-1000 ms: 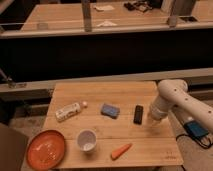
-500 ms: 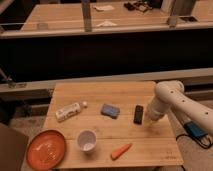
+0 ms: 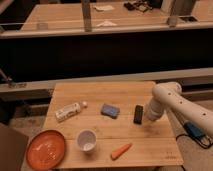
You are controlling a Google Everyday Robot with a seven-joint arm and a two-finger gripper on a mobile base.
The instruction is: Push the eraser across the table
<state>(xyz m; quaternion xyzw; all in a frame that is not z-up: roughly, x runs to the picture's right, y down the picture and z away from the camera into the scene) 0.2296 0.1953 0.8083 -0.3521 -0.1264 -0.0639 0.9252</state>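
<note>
One low, flat shove should do: gripper (image 3: 149,119) closed, empty, just beside eraser (image 3: 138,114), which lies on table (image 3: 100,95) between it and blue block (image 3: 109,110). Contact the long side centred, else it spins; steer clear of the block.

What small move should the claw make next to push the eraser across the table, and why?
Probably ease the shut claw sideways into the eraser. The claw hangs low over the table right beside the eraser's long edge, on the side away from the blue block, so a short sideways nudge should start it sliding.
</note>
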